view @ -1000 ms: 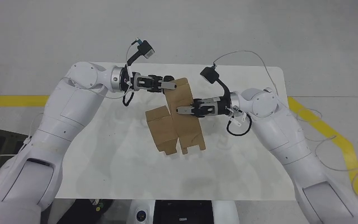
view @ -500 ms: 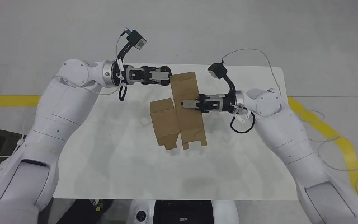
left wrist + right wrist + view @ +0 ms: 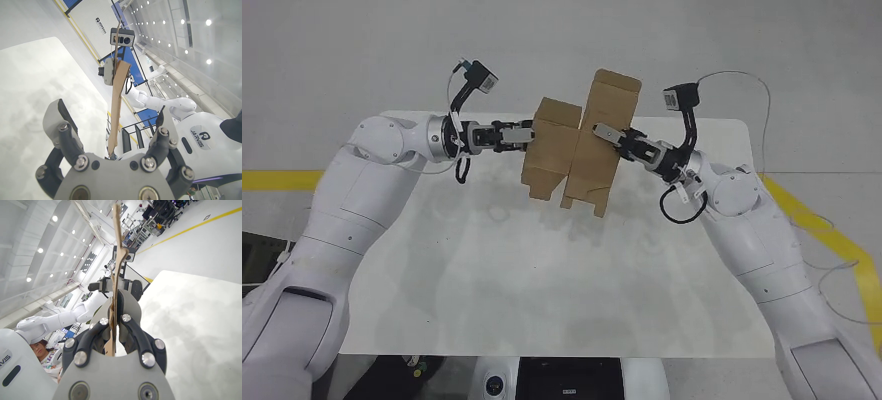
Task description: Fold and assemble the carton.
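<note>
Right claw [image 3: 114, 300] clamped on carton [image 3: 587, 140] above table [image 3: 492, 290]; left claw [image 3: 111, 109] spread, straddling carton's edge.

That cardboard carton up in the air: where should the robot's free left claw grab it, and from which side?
Probably the panel edge nearest the left gripper, coming in sideways, opposite the right gripper that pinches the other panel. The carton is a thin flattened sheet, edge-on between the open left fingers, so they can close across its thickness.

Robotics lab hall: high white ceiling [image 3: 22, 234], round lights [image 3: 54, 218], yellow floor lines [image 3: 272, 180] (either side of table [image 3: 542, 290]), equipment racks [image 3: 145, 228].
</note>
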